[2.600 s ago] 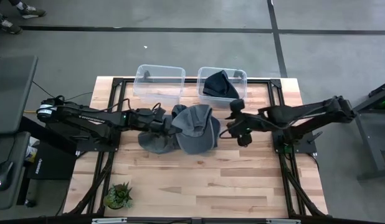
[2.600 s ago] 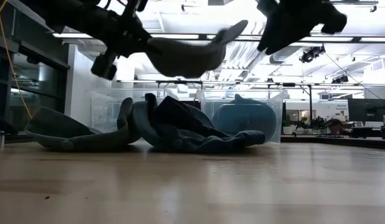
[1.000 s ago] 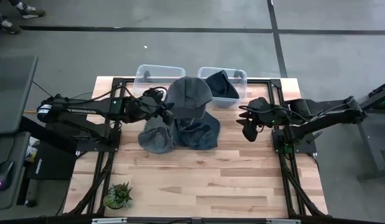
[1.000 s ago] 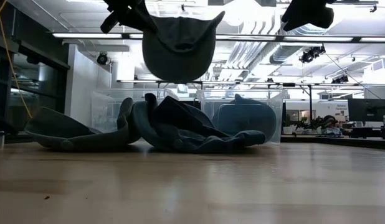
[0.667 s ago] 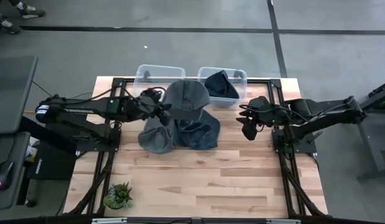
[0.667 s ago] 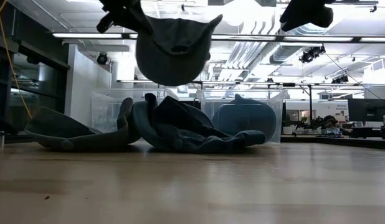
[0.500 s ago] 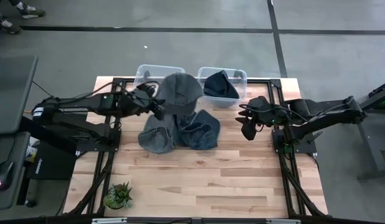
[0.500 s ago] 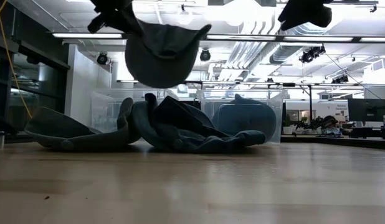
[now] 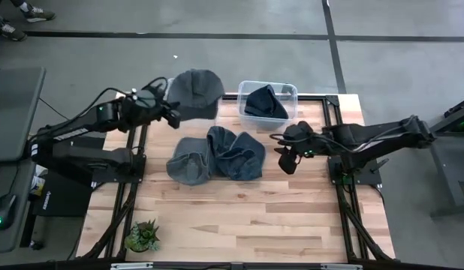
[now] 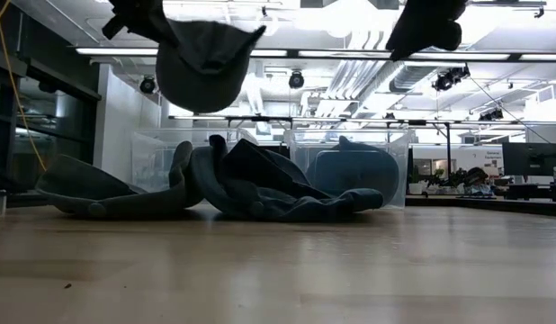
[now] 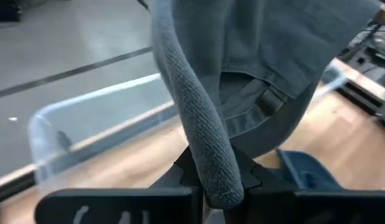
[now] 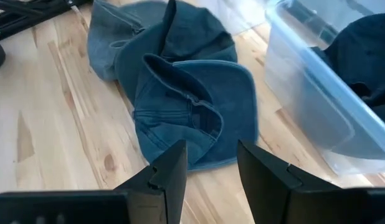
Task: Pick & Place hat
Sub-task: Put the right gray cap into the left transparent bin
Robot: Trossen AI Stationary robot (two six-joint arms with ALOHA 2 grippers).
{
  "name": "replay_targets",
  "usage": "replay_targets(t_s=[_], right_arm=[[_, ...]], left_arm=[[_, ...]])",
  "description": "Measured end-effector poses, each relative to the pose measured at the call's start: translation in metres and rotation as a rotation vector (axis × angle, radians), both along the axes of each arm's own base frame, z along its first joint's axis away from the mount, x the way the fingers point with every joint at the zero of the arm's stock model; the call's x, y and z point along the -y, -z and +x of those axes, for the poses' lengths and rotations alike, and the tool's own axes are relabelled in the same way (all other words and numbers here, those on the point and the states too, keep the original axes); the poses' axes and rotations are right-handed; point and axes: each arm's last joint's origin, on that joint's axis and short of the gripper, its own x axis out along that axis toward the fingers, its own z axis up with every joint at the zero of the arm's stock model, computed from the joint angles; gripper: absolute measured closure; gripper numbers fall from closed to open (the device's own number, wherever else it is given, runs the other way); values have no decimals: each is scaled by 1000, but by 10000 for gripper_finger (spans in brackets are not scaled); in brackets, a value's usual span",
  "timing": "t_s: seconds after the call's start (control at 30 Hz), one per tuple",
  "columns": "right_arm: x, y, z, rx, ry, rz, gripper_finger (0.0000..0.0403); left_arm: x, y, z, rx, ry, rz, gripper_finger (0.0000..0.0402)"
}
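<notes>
Hat (image 9: pixel 195 91) in left gripper (image 9: pixel 174 114) hides bin beneath; jaws clamped.

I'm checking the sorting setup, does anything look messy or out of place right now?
Yes. Two hats lie crumpled in a heap mid-table, overlapping, not in any bin. The right bin holds a dark hat. The left gripper holds a grey hat up over the left bin, not yet dropped.
</notes>
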Motion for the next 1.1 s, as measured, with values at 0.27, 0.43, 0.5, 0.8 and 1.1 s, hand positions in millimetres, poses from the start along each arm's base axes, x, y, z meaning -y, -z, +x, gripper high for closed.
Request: replay_targets(t_s=[0.27,0.43,0.5,0.8,1.1], right_arm=[[-2,5,16,31,-21,-8,268],[-3,3,18,58,-22,-6,268],[-3,2,18,63,-22,-5,268],[-3,2,19,65,-21,-6,268],[-3,2,18,65,-20,-6,268]], left_arm=[[-32,0,-10,-49,19,13,384],[-57,-1,-14,-10,50,9,384],[-68,1,-16,6,75,-18,384],[-106,25,-27,52,135,-127,384],[-129,62,-40,87,112,-207,384]])
